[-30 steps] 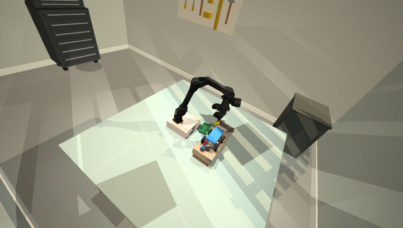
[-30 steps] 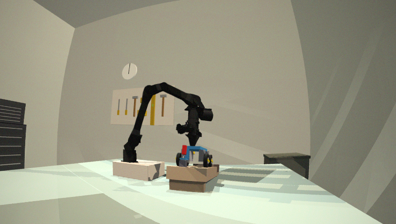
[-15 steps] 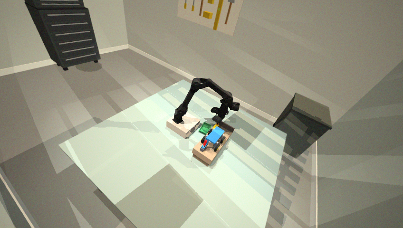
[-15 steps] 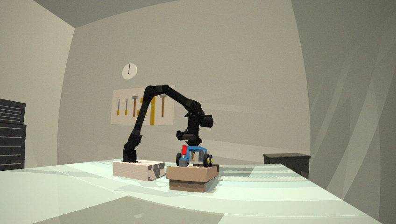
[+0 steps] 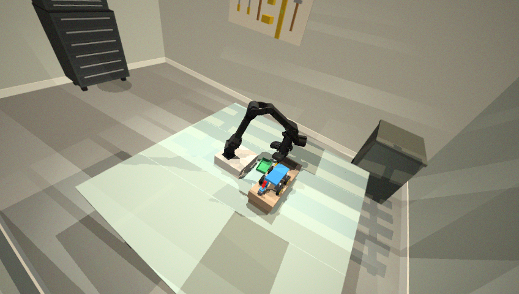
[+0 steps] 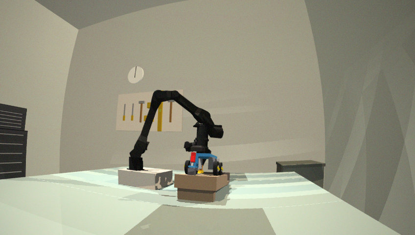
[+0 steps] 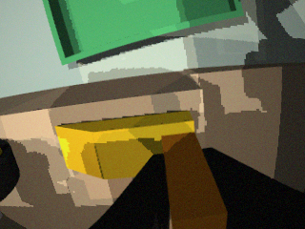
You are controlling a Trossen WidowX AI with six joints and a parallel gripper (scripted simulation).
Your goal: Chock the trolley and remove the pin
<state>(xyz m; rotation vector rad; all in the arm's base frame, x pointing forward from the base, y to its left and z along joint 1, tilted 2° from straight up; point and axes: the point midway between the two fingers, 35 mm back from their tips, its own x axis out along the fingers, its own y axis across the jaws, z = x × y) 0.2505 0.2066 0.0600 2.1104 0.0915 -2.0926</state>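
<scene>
My gripper (image 5: 278, 157) (image 7: 183, 162) is shut on the orange handle (image 7: 193, 185) of the yellow chock (image 7: 121, 147) (image 5: 276, 163). It holds the chock low over the wooden ramp (image 5: 271, 204) (image 6: 200, 181) (image 7: 244, 98), at the ramp's end beside the green tray (image 5: 263, 165) (image 7: 136, 3). The blue trolley (image 5: 275, 174) (image 6: 203, 157) stands on the ramp. The red-headed stop pin (image 5: 262, 184) (image 6: 192, 157) sits at its other end. In the wrist view a black wheel (image 7: 4, 168) shows at the left edge, a small gap from the chock. In the exterior view the trolley hides the fingers.
The arm's base stands on a pale block (image 5: 236, 162) (image 6: 145, 177) left of the tray. A dark box (image 5: 391, 160) (image 6: 301, 168) stands beyond the table's right corner. A black drawer cabinet (image 5: 85, 40) is far off on the floor.
</scene>
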